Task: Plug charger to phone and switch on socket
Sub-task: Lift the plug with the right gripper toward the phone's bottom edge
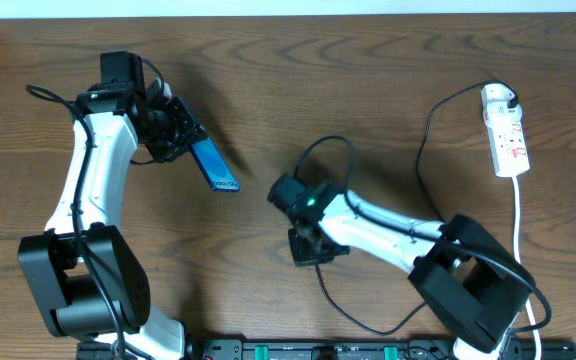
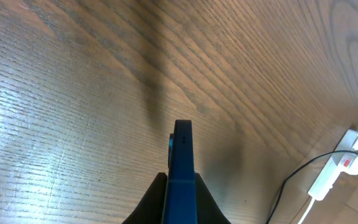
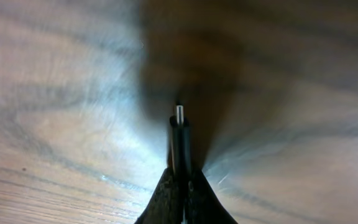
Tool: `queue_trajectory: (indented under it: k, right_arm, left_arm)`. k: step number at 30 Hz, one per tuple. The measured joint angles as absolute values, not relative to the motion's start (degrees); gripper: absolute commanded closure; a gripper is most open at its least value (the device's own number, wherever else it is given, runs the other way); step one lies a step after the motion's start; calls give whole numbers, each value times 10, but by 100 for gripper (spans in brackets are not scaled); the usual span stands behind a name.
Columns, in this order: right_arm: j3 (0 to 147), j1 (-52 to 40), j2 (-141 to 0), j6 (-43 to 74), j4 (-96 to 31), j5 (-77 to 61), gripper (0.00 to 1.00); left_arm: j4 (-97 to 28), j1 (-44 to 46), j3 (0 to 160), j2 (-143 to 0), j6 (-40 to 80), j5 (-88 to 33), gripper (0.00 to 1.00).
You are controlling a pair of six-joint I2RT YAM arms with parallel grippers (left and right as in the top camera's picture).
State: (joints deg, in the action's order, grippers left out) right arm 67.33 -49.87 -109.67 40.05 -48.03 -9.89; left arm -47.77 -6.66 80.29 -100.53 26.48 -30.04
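The blue phone (image 1: pixel 215 166) is held edge-on above the table, with my left gripper (image 1: pixel 175 132) shut on its upper end. In the left wrist view the phone (image 2: pixel 182 163) sticks out between the black fingers (image 2: pixel 151 200). My right gripper (image 3: pixel 180 180) is shut on the charger's black cable end, and its small metal plug (image 3: pixel 179 114) points ahead just over the wood. Overhead, that gripper (image 1: pixel 290 192) sits right of the phone, apart from it. The charger cable (image 1: pixel 424 160) runs up to a white adapter (image 1: pixel 498 97) on the socket (image 1: pixel 509 136), the white strip at the far right.
The socket (image 2: pixel 339 169) and its lead lie at the right edge in the left wrist view. A loop of black cable (image 1: pixel 340 142) lies behind the right wrist. More cable (image 1: pixel 353 315) trails toward the front edge. The right arm's base (image 1: pixel 478 290) stands at the front right.
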Motion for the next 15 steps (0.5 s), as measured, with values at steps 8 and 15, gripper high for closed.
queue_trajectory:
  k: [8,15]
  right_arm:
    - [677,-383,-1099,302,-330,-338,99]
    - [682,-306,-1101,293,-74,-640,99]
  left_arm:
    - [-430,-71,803,-1005,264,-379,93]
    - [-333,-89,803,-1005,272,-547,92]
